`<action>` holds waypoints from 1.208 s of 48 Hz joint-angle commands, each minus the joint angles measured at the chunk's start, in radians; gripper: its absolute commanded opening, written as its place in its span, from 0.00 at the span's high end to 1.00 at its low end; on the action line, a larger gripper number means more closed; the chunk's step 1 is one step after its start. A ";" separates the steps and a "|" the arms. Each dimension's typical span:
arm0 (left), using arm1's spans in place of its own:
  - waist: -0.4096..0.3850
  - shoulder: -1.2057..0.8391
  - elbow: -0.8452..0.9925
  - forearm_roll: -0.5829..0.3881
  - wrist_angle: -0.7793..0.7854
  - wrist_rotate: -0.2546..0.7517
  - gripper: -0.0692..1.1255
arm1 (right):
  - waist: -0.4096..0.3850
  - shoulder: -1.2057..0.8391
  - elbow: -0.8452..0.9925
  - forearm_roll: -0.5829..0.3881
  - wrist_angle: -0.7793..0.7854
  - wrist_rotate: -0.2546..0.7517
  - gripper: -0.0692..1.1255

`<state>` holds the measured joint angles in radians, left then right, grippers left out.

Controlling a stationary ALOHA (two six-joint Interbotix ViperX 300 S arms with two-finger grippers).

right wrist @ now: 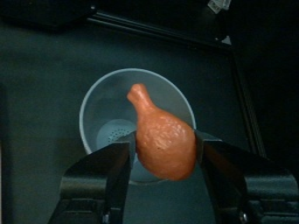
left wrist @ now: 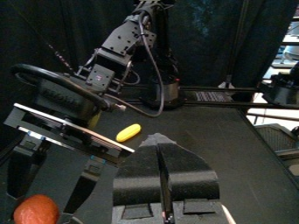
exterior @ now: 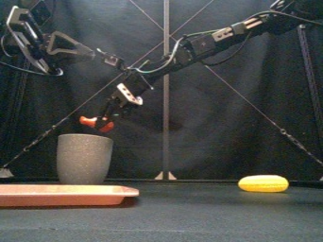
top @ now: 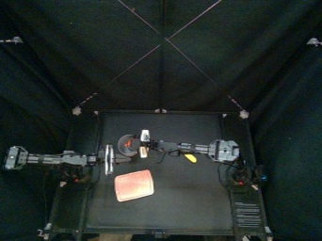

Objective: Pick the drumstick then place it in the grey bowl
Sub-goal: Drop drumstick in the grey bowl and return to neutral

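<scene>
Clenched on the drumstick (right wrist: 162,140) across its fat end, right gripper (right wrist: 163,162) directly above the grey bowl (right wrist: 111,101); probably light, rigid and slick, so best pinched at the widest part, not the tapering bone.

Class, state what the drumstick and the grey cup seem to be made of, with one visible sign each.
Drumstick: probably moulded plastic or rubber; bumpy, evenly orange-brown surface. Grey cup: possibly ceramic or stone-look plastic; matt, finely speckled wall.

R claw (right wrist: 162,157) clamped mid-air; L claw (left wrist: 162,156) closed.
</scene>
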<state>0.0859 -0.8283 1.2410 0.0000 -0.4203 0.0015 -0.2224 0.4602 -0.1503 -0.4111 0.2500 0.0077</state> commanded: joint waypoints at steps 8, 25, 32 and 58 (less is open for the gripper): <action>0.006 0.002 -0.012 0.002 -0.012 0.003 0.97 | -0.005 -0.028 -0.023 0.025 0.023 0.008 0.14; 0.008 0.003 -0.005 0.000 -0.011 0.003 0.97 | -0.009 -0.126 0.078 0.147 -0.095 0.011 0.14; 0.009 0.002 -0.003 0.002 -0.012 0.003 0.97 | -0.014 -0.239 0.255 0.195 -0.255 0.014 0.14; 0.086 0.002 -0.003 0.000 -0.015 0.003 0.97 | 0.028 -0.703 0.879 0.337 -0.640 0.014 0.14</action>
<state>0.1519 -0.8283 1.2487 0.0000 -0.4234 0.0031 -0.2102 -0.1672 0.6872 -0.0920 -0.3467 0.0215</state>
